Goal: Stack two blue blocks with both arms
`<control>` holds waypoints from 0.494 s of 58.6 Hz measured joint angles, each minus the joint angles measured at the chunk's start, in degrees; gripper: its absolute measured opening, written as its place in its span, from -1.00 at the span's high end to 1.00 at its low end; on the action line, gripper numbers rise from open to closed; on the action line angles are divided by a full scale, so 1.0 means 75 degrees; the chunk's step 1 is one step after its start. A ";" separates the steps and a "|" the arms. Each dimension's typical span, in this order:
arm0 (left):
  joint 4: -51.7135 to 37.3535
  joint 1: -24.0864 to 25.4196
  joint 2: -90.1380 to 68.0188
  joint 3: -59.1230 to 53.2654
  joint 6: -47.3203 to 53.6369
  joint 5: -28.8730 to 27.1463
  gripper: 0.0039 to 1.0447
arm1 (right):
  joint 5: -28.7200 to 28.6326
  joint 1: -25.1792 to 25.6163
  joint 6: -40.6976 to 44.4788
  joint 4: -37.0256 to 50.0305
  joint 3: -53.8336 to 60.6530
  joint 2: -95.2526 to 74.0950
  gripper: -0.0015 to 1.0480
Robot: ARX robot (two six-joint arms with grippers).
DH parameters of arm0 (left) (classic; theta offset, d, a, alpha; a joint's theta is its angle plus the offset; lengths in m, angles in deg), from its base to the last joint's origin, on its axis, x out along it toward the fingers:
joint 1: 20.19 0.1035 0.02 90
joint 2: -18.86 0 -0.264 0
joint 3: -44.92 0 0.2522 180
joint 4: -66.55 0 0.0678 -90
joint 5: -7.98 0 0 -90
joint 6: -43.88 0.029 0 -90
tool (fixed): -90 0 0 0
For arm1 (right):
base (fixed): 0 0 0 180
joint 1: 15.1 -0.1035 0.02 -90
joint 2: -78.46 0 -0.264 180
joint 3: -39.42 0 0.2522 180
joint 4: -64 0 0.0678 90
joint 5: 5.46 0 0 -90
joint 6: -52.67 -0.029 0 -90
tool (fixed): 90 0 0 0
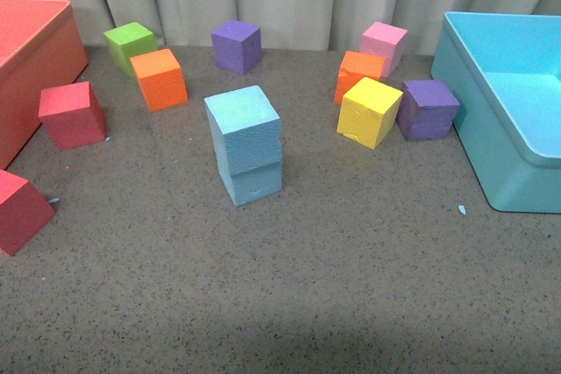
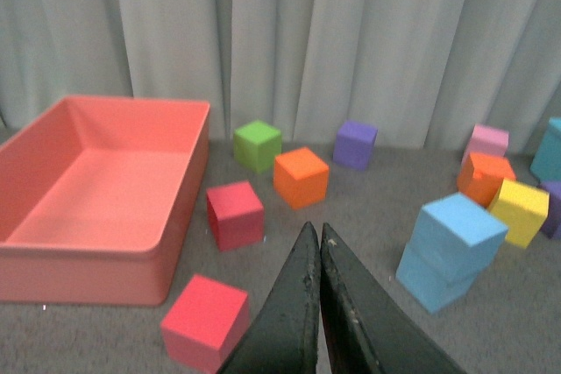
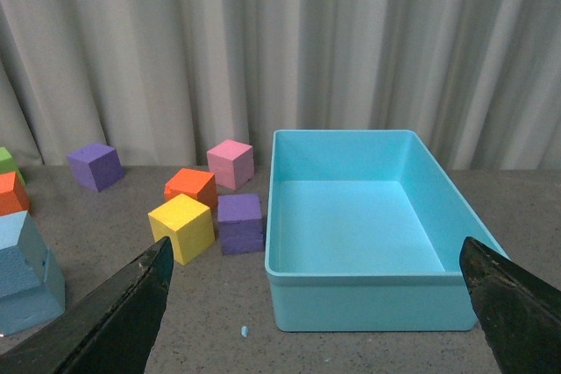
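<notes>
The two blue blocks [image 1: 246, 143] are stacked, slightly twisted, bare carpet [image 1: 289, 295] all around, well beyond the pinched-shut left gripper [image 2: 317, 243] and wide-spread right gripper [image 3: 320, 260].

Only the gripper fingers of the robot's 2 arms are visible, and neither arm appears in the front view. The left gripper [image 2: 317, 232] has 2 long, flat black fingers that taper to narrow tips, with a matte, slightly scuffed surface and pale specks along their inner edges. The right gripper [image 3: 320, 256] shows 2 broad black fingers, wedge-shaped and matte, with faintly worn, greyish edges. No cables, screws or markings can be seen.
</notes>
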 joint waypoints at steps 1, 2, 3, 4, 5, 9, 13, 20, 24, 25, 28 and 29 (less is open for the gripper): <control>0.0009 0.0000 0.0006 0.0000 0.0000 -0.0003 0.93 | 0.0000 0.0000 0.0000 0.0000 0.0000 0.0000 -0.82; 0.0009 0.0000 0.0009 0.0000 0.0000 -0.0006 0.93 | -0.0003 0.0000 -0.0003 0.0000 0.0000 0.0000 -0.82; 0.0017 0.0000 0.0009 0.0000 0.0000 -0.0003 0.93 | -0.0003 0.0000 0.0000 0.0000 0.0000 0.0000 -0.82; 0.0020 0.0000 0.0009 0.0000 0.0000 -0.0003 0.93 | -0.0003 0.0000 0.0000 0.0000 0.0000 0.0000 -0.82; 0.0020 0.0000 0.0012 0.0000 0.0000 -0.0003 0.93 | -0.0003 0.0000 0.0000 0.0000 -0.0003 0.0000 -0.82; 0.0023 0.0000 0.0012 0.0000 0.0000 -0.0003 0.73 | 0.0000 0.0000 0.0000 0.0000 0.0000 0.0000 -0.82; 0.0023 0.0000 0.0017 0.0000 0.0000 -0.0003 0.49 | 0.0000 0.0000 -0.0003 0.0000 0.0000 0.0000 -0.82; 0.0023 0.0000 0.0017 0.0000 -0.0003 -0.0003 0.11 | 0.0000 0.0000 0.0000 0.0000 0.0000 0.0000 -0.82; 0.0023 0.0000 0.0017 0.0000 -0.0003 -0.0003 -0.16 | 0.0000 0.0000 0.0000 0.0000 0.0000 0.0000 -0.82; 0.0023 0.0000 0.0017 0.0000 0.0000 -0.0003 -0.23 | -0.0003 0.0000 0.0000 0.0000 0.0000 0.0000 -0.82; 0.0023 0.0000 0.0020 0.0000 -0.0003 -0.0003 -0.40 | -0.0003 0.0000 0.0000 0.0000 0.0000 0.0000 -0.82; 0.0023 0.0000 0.0020 0.0000 0.0000 -0.0003 -0.47 | 0.0000 0.0000 0.0000 0.0000 0.0000 0.0000 -0.82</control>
